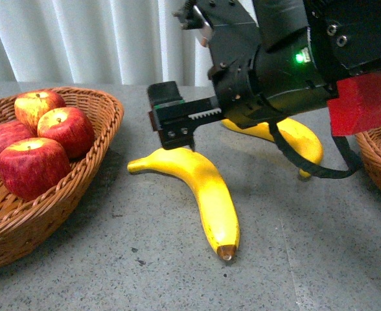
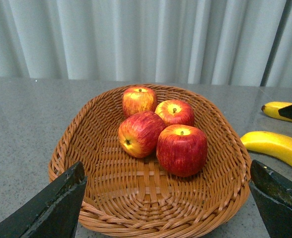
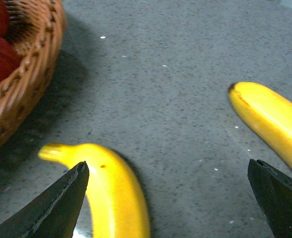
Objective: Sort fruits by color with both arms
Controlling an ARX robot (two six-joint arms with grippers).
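Front view, and the count comes easy: four red apples (image 1: 34, 167) bunched in the wicker basket (image 1: 106, 123) on the left, and two bananas lying on the grey speckled desk (image 1: 113, 259). The near banana (image 1: 203, 188) sits just beside that basket, the far banana (image 1: 300, 139) further back. A second basket (image 1: 378, 162) peeks in at the right edge, pale curtain (image 1: 80, 39) behind. Over the near banana's stem end the right fingers (image 3: 56, 208) are spread wide, holding nothing. The left fingers (image 2: 56, 203) are wide apart too, empty, facing the apples.
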